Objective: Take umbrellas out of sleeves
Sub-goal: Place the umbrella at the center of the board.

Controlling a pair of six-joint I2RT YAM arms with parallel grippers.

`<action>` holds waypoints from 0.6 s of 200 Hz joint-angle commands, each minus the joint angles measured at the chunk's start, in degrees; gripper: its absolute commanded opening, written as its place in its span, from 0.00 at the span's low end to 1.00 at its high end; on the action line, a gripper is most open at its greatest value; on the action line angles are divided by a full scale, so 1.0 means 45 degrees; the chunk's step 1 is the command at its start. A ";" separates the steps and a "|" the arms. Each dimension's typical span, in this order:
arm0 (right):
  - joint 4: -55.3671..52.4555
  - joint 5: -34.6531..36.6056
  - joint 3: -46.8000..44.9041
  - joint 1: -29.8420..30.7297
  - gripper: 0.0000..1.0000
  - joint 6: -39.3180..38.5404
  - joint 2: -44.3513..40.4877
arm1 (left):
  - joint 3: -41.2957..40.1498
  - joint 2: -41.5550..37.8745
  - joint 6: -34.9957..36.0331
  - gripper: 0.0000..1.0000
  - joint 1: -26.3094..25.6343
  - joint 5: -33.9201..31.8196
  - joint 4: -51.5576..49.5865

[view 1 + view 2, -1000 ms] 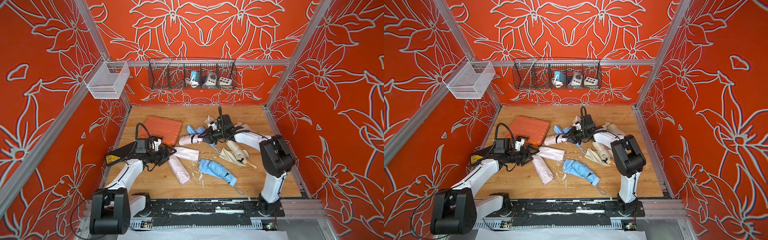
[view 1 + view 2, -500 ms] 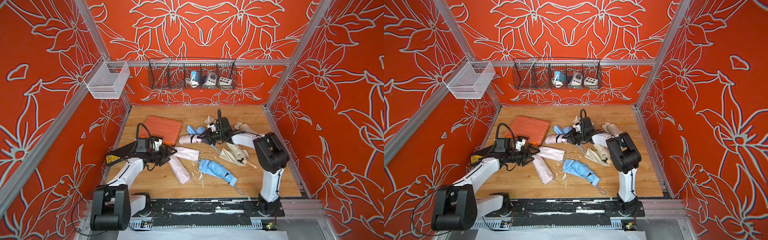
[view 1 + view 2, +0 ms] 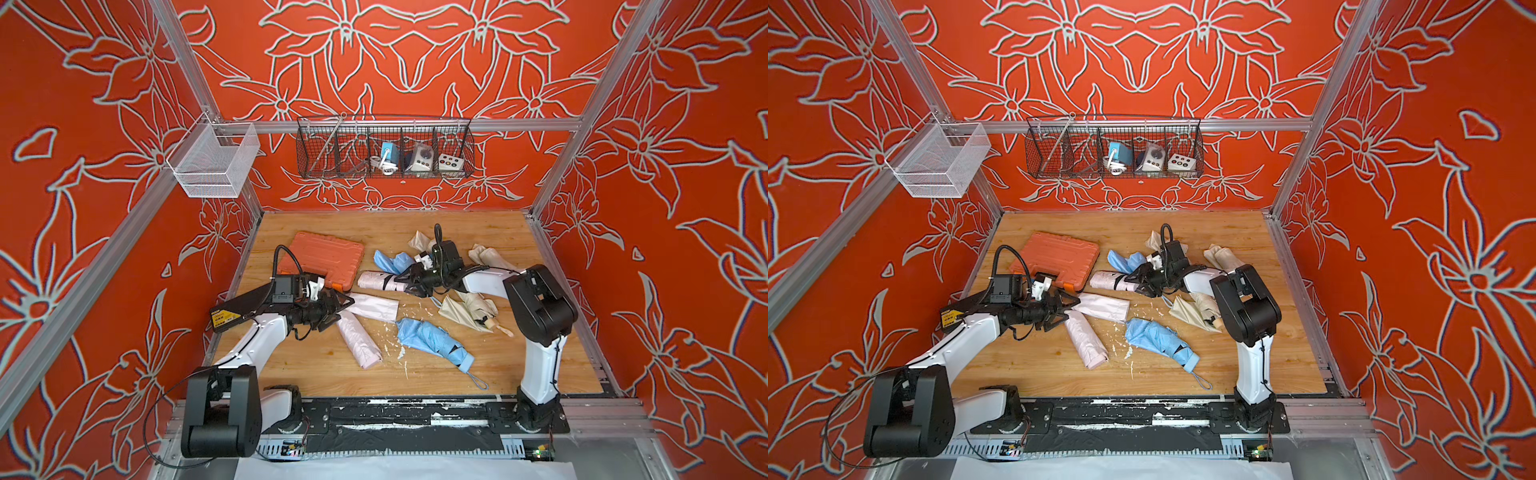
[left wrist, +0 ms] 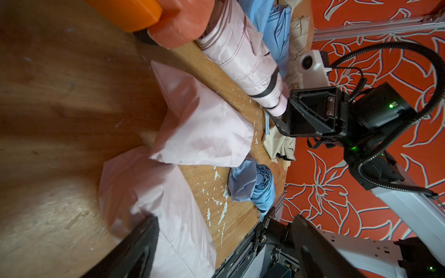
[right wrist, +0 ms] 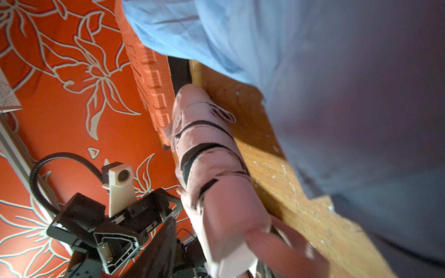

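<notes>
Just ahead of the left gripper [image 3: 347,311], whose jaws are spread wide, a flat pink sleeve [image 3: 374,305] lies on the surface [image 3: 311,374] right at its tips. The right gripper [image 3: 406,286] sits around the handle end of a pink umbrella [image 3: 376,280]; clamped or loose, can't tell. The umbrella is bare, pleats showing, lying flat ahead of that gripper.

The flat orange plastic tool case [image 3: 322,257] lies at ten o'clock on the wooden tabletop [image 3: 316,374]. Just off centre, the right gripper [image 3: 409,286] sits at the handle end of a folded pale pink umbrella with black straps [image 3: 374,280]; whether it clamps is unclear. At nine o'clock the left gripper [image 3: 341,309], jaws spread, meets a flat pale pink fabric sleeve [image 3: 376,306]. A rolled pale pink umbrella [image 3: 359,343] lies at eight, and a pleated light blue umbrella [image 3: 430,338] at five.
</notes>
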 commanded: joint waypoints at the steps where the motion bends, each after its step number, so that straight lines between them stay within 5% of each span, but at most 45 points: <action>1: -0.0717 0.0201 -0.0159 0.0094 0.63 -0.0753 -0.0417 | 0.0281 0.0125 0.0212 0.86 0.0007 0.0114 -0.0030; 58: -0.4351 0.1152 0.0589 0.0093 0.76 -0.2962 -0.1280 | 0.0259 0.0094 0.0225 0.86 0.0003 0.0133 0.0026; 120: -0.4330 0.0745 0.0497 0.0312 0.76 -0.3686 -0.2636 | 0.0266 -0.0003 0.0210 0.86 0.0004 0.0134 0.0048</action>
